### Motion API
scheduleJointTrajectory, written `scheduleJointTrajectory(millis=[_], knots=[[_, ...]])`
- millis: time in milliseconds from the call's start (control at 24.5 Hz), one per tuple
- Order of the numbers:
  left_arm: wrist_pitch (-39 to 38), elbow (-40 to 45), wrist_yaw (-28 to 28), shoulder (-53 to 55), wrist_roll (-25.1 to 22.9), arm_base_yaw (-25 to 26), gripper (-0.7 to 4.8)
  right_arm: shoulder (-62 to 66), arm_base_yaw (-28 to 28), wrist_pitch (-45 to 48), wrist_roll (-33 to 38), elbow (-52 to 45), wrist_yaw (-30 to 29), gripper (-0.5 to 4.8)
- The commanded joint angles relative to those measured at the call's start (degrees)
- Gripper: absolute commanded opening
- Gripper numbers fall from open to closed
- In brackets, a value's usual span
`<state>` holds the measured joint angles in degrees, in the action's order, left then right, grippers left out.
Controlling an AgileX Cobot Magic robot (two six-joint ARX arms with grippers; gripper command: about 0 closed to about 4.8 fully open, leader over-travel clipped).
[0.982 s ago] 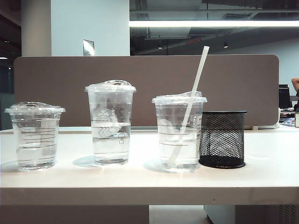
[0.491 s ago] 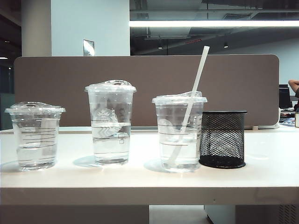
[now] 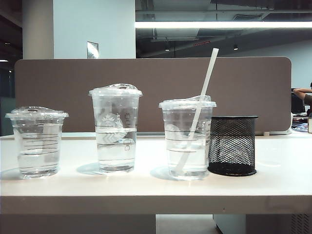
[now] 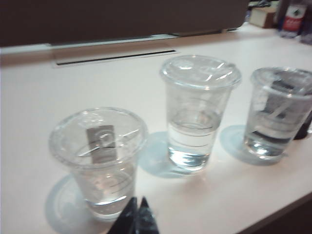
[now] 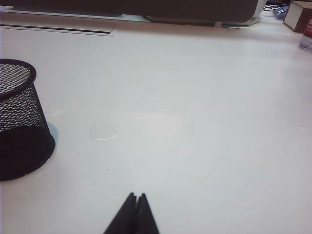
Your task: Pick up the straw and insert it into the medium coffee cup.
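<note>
The white straw [image 3: 204, 97] stands in the medium coffee cup [image 3: 187, 139], passing through its clear lid and leaning to the right, with its lower end in the water. In the left wrist view that cup [image 4: 278, 114] is the farthest of the three. My left gripper [image 4: 137, 201] is shut and empty, its tips just in front of the shortest cup [image 4: 99, 161]. Over bare table my right gripper [image 5: 136, 196] is shut and empty, with the mesh holder [image 5: 19, 122] off to one side. Neither gripper shows in the exterior view.
The tallest cup [image 3: 116, 127] with printed boxes stands in the middle and the squat cup [image 3: 37, 141] at the left, both holding water. The black mesh holder [image 3: 232, 145] sits right beside the medium cup. A brown partition [image 3: 73, 87] runs behind the table.
The cups, the straw and the holder have kept their places. Only a person's arm at the far right background edge has shifted.
</note>
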<state>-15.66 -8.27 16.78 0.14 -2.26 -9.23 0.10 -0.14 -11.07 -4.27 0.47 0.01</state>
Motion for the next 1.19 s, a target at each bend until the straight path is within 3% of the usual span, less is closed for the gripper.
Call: scheduleJointTrajectory(millis=[41, 204, 450, 613, 777, 1186], knots=[[0.7, -0.15, -0.74, 0.28, -2.23, 0.39, -0.03, -0.07, 0.02, 0.66, 0.2, -0.42, 0.24, 0.0], [-1.01, 1.11, -1.51, 0.28, -4.83, 1.9, -0.03, -0.07, 0.02, 0.76, 0.2, -0.42, 0.2, 0.0], [5.66, 7.45, -3.15, 0.28, -2.05, 6.21, -0.03, -0.07, 0.02, 0.63, 0.2, -0.42, 0.17, 0.0], [5.7, 7.76, -10.78, 0.28, -0.39, 6.34, -0.03, -0.07, 0.04, 0.61, 0.17, -0.42, 0.17, 0.0], [4.94, 7.76, -16.98, 0.28, 5.03, 6.36, -0.03, -0.07, 0.04, 0.63, 0.2, -0.42, 0.17, 0.0], [5.03, 7.76, -16.57, 0.26, 5.73, 6.34, -0.03, -0.07, 0.04, 0.61, 0.17, -0.42, 0.07, 0.0]])
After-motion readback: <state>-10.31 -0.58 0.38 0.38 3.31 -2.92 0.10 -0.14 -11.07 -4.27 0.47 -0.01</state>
